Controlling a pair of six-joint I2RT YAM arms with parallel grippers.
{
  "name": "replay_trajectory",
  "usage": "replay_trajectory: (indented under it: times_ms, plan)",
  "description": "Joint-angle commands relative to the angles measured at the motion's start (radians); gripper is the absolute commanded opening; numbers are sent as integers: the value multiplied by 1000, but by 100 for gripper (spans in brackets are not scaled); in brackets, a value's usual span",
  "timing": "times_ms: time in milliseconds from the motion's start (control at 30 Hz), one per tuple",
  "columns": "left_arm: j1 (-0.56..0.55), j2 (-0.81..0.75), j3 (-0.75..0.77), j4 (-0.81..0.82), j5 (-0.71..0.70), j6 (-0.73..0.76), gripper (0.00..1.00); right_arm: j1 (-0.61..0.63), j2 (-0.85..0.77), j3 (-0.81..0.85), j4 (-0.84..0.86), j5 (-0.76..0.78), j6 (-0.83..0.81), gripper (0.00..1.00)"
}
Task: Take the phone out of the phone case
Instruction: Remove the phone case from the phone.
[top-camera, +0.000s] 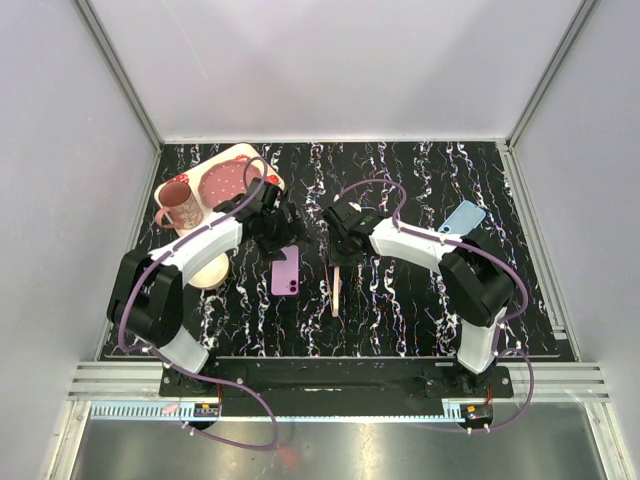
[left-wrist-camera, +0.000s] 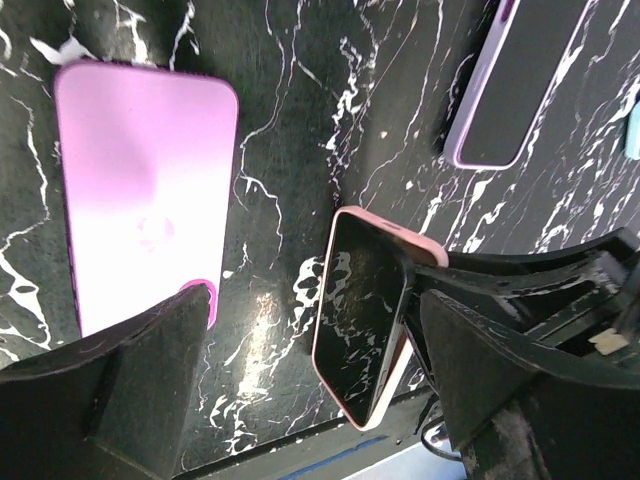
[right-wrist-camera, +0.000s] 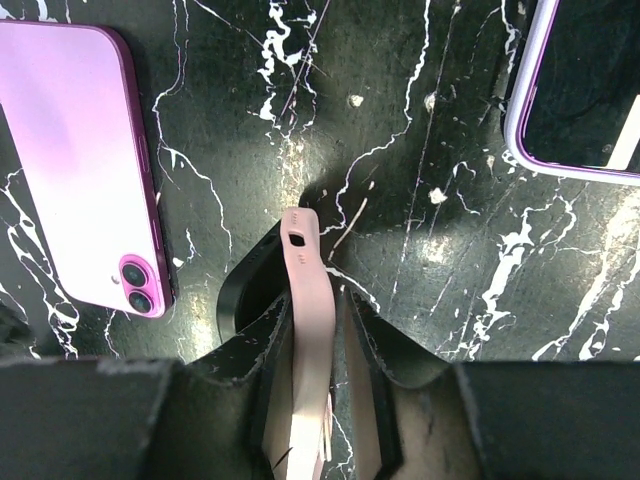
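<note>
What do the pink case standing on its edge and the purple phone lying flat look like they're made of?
Pink case: probably silicone or soft rubbery plastic with a matte finish. It shows no glare and has rounded, moulded edges. Purple phone: the back looks like frosted glass with a satin sheen, and the darker, shinier rim looks like glossy metal. Plastic can't be ruled out.

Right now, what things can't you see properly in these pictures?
- Pink phone case: the right wrist view shows only its edge, and the frame edge cuts off its lower end.
- Lavender phone case: cut off by frame edges in both wrist views, and not findable in the top view.
- Light blue case: too small in the top view to tell whether it holds a phone.
</note>
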Motion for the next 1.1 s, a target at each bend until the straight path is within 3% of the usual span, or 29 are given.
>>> replay_trajectory:
  times_ms: [0, 467, 700, 933, 1067]
  plan:
    - [-35, 26, -7, 17, 22, -26, 88, 53, 143, -69, -32, -48, 12, 31]
    - [-86, 144, -4, 43, 87, -159, 86, 72, 208, -63, 0, -93, 24, 32]
    - [-110, 195, 42, 49, 70, -224, 75, 73, 211, -61, 5, -91, 21, 34]
    - [-139, 219, 70, -73, -13, -221, 49, 73, 192, -48, -9, 5, 22, 34]
    - [-150, 235, 77, -115, -35, -204, 43, 73, 192, -14, -30, 42, 3, 33]
